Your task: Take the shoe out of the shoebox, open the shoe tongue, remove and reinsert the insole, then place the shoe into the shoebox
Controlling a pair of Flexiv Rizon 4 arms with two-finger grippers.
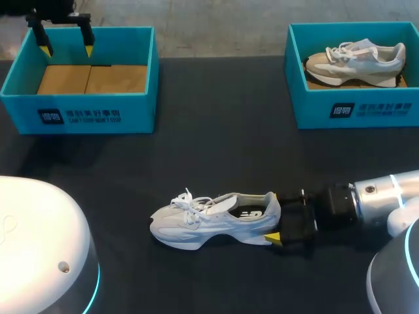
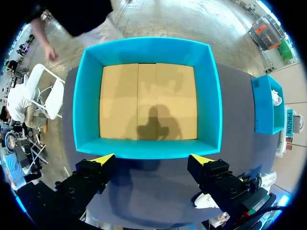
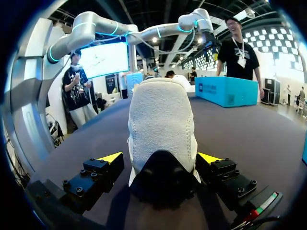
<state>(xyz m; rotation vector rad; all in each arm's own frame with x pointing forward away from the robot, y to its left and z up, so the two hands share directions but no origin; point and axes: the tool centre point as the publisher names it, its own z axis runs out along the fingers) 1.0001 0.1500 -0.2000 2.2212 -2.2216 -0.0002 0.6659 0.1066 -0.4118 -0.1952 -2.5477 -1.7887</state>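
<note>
Left shoebox (image 1: pixel 134 111): teal, at the table's far left; it holds no shoe, only its bare cardboard floor (image 1: pixel 91 78).
Right shoebox (image 1: pixel 380 111): teal, at the far right, holding a beige-and-white sneaker (image 1: pixel 357 60) lying on its side.
White sneaker (image 1: pixel 209 221): out of both boxes, upright on the dark table (image 1: pixel 216 150) near the front edge, toe toward the left side, laces loose.
Left gripper (image 1: pixel 66 47): hangs over the left shoebox's near side, fingers spread wide and holding nothing.
Right gripper (image 1: pixel 276 217): at the sneaker's heel, fingers spread to either side of it; no firm clamp shows.
Hidden in the head view: only the near yellow fingertip (image 1: pixel 273 237) of the right gripper shows, as the heel covers the far one.
Left wrist view: the left gripper (image 2: pixel 152 159) looks straight down into the left shoebox (image 2: pixel 86 105). Its shadow falls on the cardboard floor (image 2: pixel 148 96), and both yellow tips sit at the near wall. The right shoebox (image 2: pixel 263 108) is squeezed at the edge, its contents hard to make out.
Right wrist view: the right gripper (image 3: pixel 160 160) has the white sneaker (image 3: pixel 160 120) between its fingers, heel first. The pale suede back and black heel base fill the middle and hide the laces, tongue and insole. The left shoebox (image 3: pixel 225 92) stands well beyond the toe.
</note>
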